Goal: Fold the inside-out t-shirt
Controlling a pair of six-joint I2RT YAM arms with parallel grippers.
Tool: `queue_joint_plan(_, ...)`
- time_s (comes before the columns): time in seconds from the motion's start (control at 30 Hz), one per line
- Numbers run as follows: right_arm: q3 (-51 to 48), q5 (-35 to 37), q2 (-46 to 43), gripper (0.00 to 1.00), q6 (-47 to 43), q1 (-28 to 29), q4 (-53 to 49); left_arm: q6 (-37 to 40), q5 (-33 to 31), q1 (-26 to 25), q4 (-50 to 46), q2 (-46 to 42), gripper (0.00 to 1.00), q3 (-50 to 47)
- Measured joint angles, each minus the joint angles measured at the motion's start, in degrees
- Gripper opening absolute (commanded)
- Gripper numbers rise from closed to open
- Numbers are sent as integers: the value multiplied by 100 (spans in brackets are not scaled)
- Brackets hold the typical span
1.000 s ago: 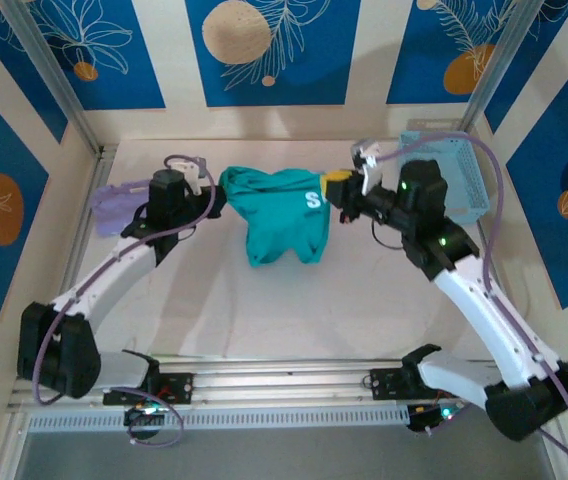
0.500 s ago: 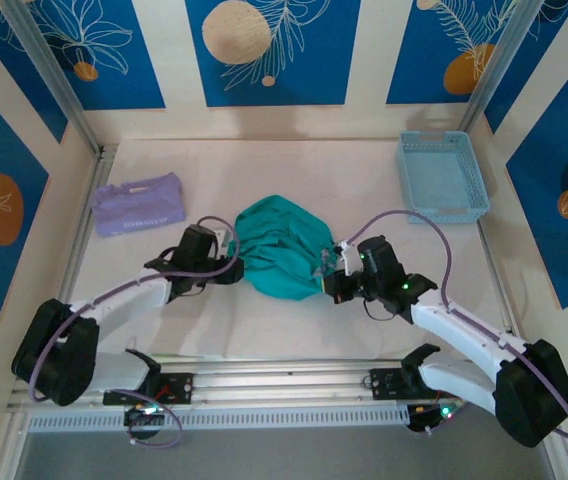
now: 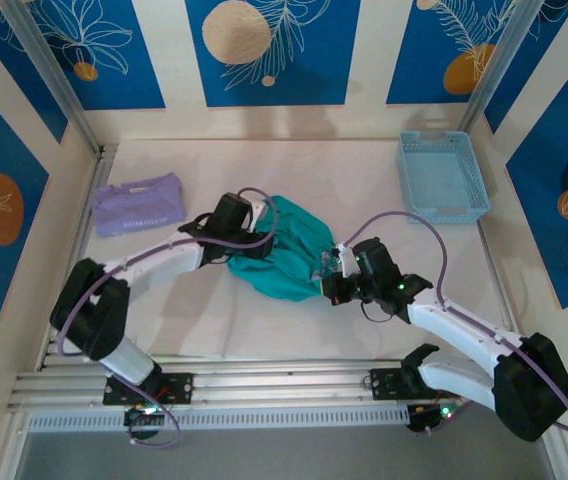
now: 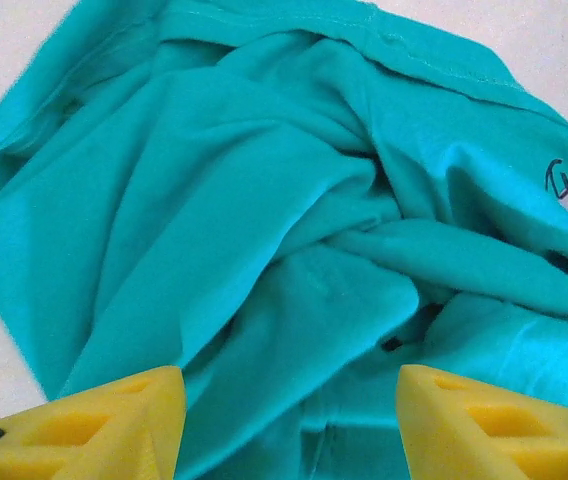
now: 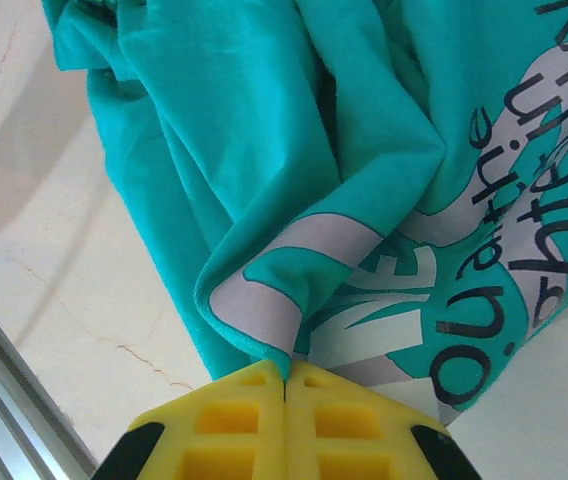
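Lavender folded garment [image 3: 139,203] by the table's [image 3: 294,320] left edge, far half. To its right, left tool [image 3: 261,232] over the left side of the inside-out t-shirt [image 3: 286,255]. In the left wrist view its yellow fingers [image 4: 94,425] stand apart, about half wide, nothing pinched, rumpled teal cloth below. Tips maybe brushing the fabric, hard to tell. T-shirt bunched in a heap mid-table, pale print partly showing. Right tool [image 3: 330,284] at the heap's near-right edge, jaws pressed together on a fold of the printed cloth. Blue basket [image 3: 444,175] at the far right corner, well apart
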Motion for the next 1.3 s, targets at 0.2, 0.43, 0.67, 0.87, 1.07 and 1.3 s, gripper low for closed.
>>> queue_joint_plan(0.2, 74, 81, 26, 0, -4, 0, 15, 229, 83, -9, -256, 807, 27, 588)
queue_joint_plan(0.43, 518, 341, 20, 0, -232, -2, -118, 286, 24, 61, -555, 973, 0, 1270)
queue_joint_plan(0.67, 1626, 577, -282, 0, -883, -350, -542, 37, 350, 603, -542, -133, 0, 1834)
queue_joint_plan(0.87, 3086, 656, -428, 0, -1290, -935, -671, -538, 723, 1421, -87, -1425, 0, 2332)
queue_joint_plan(1.07, 3748, 446, -389, 0, -1475, -1119, -761, -669, 940, 1443, 31, -1853, 0, 2616)
queue_joint_plan(1.3, 4513, 511, 63, 0, -1547, -1156, -1196, -649, 1165, 1054, -140, -1606, 0, 2616)
